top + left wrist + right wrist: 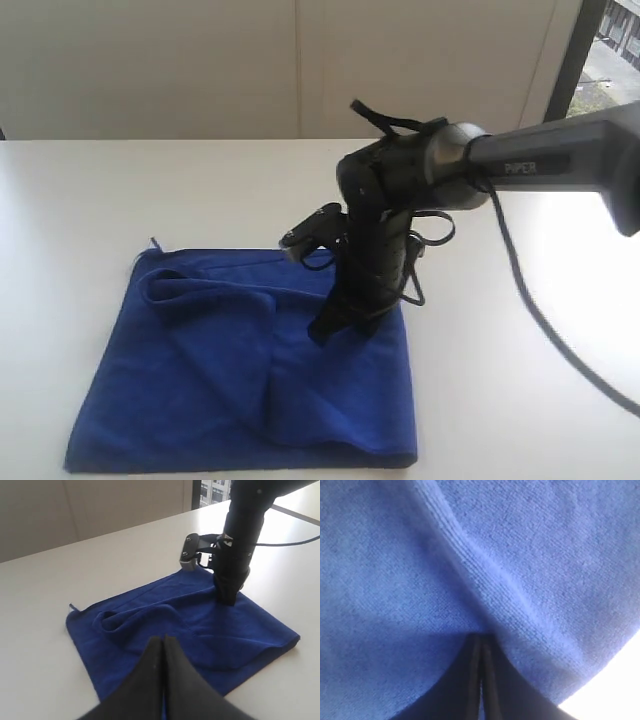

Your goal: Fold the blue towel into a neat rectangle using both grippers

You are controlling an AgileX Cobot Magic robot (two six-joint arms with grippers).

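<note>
Fold looks partway done: blue towel [230,400] lies rumpled, ridge across it, on white desk [150,190]. Next move likely needs flattening ridge, squaring edges. Right pincer [322,332] closed, tip pressed into towel's right half; whether cloth is nipped, unclear. Left pincer [163,641] closed, empty, held up away from towel, pointing toward it

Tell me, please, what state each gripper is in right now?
Left gripper: closed, holding nothing.
Right gripper: closed, tips down on the blue towel; whether it pinches cloth cannot be told.
</note>
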